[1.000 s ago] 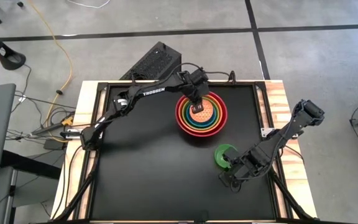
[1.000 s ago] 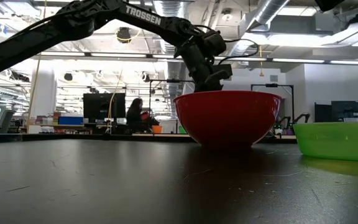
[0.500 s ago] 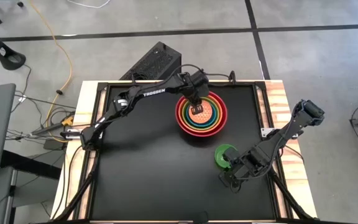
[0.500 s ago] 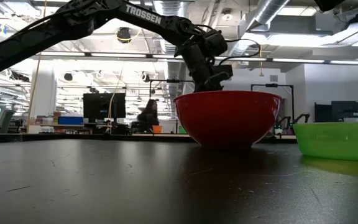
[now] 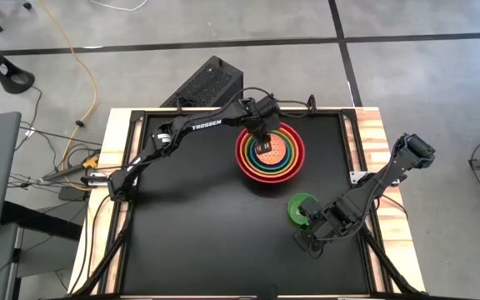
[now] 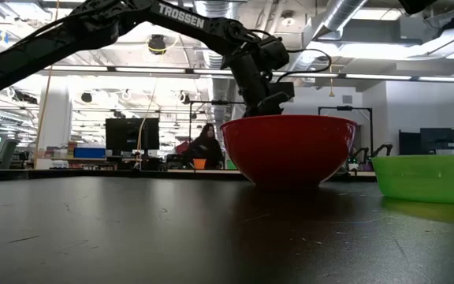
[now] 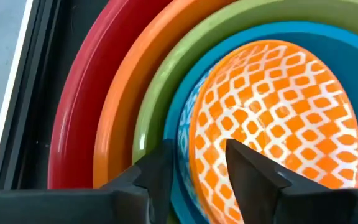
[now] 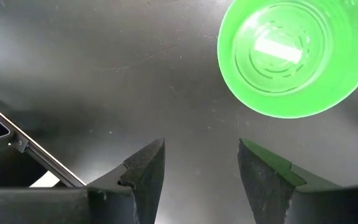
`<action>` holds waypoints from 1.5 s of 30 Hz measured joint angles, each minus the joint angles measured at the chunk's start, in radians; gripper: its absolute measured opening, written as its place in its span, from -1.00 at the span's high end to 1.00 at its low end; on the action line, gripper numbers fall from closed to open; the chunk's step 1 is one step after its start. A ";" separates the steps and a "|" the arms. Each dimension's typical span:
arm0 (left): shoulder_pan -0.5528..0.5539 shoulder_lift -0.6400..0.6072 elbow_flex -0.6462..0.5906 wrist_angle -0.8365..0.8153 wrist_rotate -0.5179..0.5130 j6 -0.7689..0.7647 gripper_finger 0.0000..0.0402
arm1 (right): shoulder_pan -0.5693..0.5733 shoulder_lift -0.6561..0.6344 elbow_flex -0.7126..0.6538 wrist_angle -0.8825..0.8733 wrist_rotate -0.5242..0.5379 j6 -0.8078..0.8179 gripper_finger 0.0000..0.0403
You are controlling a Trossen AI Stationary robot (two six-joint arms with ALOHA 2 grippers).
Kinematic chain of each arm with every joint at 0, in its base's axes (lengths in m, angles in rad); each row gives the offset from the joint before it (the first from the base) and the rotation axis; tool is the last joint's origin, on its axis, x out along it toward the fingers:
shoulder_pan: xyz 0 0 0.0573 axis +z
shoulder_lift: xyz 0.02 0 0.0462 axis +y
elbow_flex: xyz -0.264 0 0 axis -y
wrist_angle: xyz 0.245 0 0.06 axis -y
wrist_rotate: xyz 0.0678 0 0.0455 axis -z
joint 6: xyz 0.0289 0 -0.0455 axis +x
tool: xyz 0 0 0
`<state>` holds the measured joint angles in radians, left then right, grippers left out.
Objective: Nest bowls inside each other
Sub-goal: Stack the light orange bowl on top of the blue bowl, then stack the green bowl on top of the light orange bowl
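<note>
Five bowls (image 5: 270, 151) nested; left hand (image 7: 197, 168) opened astride patterned bowl (image 7: 278, 118) rim, could snag lifting. Right hand (image 8: 201, 163) open, empty.

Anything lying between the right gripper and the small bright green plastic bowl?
Nothing: the right wrist view shows only bare black tabletop between the right gripper and the small bright green plastic bowl.

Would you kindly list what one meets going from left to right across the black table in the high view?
Left arm's base → left end effector over the stack of nested bowls → small green bowl → right arm.
</note>
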<state>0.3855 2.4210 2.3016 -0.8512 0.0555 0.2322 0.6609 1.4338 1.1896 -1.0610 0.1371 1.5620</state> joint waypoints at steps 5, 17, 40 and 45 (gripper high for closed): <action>0.001 -0.005 0.022 -0.065 0.028 -0.001 0.25 | 0.000 0.000 0.000 -0.001 0.000 -0.023 -0.08; 0.021 -0.094 0.054 -0.144 0.141 0.036 0.25 | -0.046 0.000 0.000 -0.016 0.003 -0.074 -0.08; 0.156 -0.497 -0.271 -0.253 0.180 -0.002 0.25 | -0.188 0.000 0.000 0.025 0.101 -0.219 -0.08; 0.151 -0.756 -0.592 -0.076 0.121 -0.067 0.25 | -0.269 -0.003 0.000 0.159 0.103 -0.395 -0.08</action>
<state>0.5362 1.6650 1.7095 -0.9269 0.1764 0.1657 0.3915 1.4312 1.1896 -0.9023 0.2401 1.1668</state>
